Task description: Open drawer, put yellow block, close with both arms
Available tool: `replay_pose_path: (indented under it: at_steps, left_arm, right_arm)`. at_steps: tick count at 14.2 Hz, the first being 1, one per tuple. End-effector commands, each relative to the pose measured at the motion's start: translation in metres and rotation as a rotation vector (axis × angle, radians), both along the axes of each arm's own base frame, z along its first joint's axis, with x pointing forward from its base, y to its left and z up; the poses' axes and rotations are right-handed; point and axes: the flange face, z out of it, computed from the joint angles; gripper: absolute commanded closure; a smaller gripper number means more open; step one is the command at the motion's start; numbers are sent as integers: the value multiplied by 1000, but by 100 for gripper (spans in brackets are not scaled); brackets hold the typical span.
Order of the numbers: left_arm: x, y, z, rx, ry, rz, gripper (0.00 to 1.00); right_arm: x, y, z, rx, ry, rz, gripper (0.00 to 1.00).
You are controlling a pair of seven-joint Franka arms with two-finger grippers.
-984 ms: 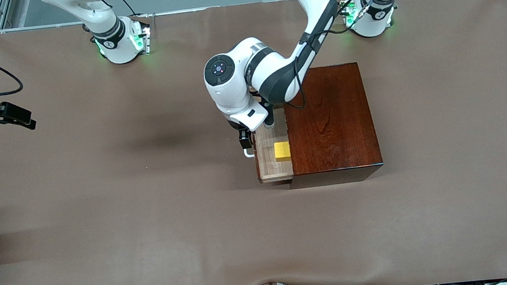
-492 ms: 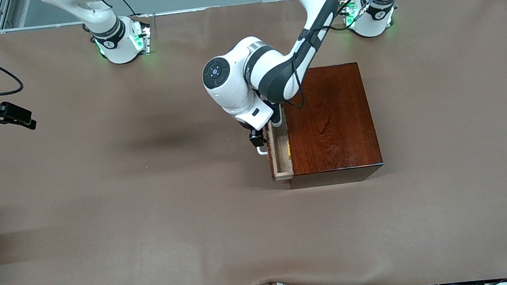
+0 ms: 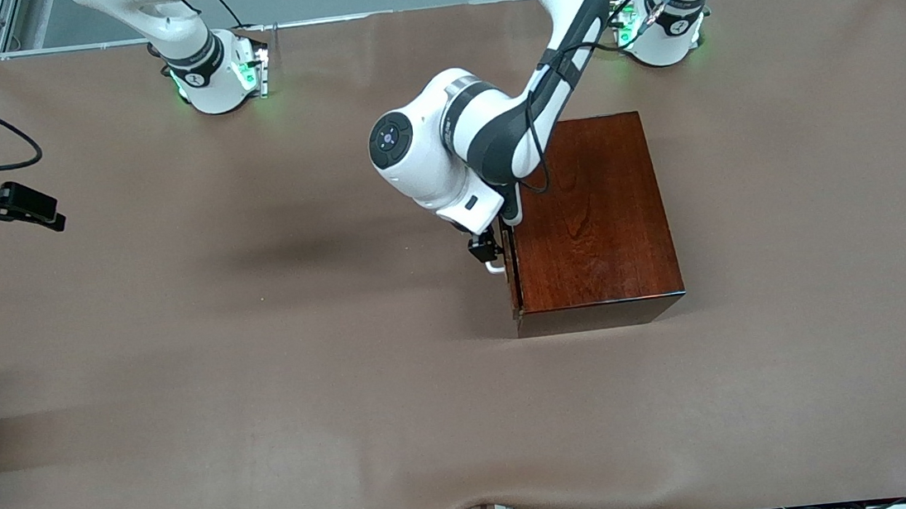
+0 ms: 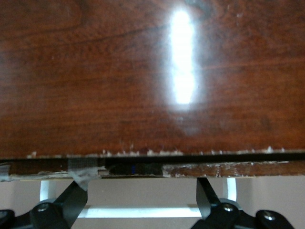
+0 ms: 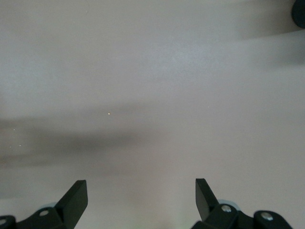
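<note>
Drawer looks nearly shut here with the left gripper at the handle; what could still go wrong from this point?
1. The drawer may stop short: a thin dark gap shows along its front edge in the left wrist view.
2. The left gripper stands open between the ends of the white handle; pulling away crookedly could catch it and drag the drawer out.
3. The right gripper waits open over bare table, so closing may end up one-armed.

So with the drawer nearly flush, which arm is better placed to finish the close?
The left. The left gripper sits at the white handle of the drawer, fingers open between its ends. The right gripper hangs open over bare table at the right arm's end.
</note>
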Motion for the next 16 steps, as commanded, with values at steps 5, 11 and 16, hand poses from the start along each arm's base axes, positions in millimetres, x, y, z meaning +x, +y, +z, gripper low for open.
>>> replay_pose_path:
  at_steps: [5,11,16]
  left_arm:
    - [6,24,8,81,2,-1,0]
    - [-25,-21,40,-4,-50,-80,0]
    - [15,19,128,-89,-140,-157,0]
  right_arm:
    - [-5,-1,4,16,-9,-18,0]
    - [-5,0,4,17,-8,-16,0]
    - [-5,-1,4,17,-8,-18,0]
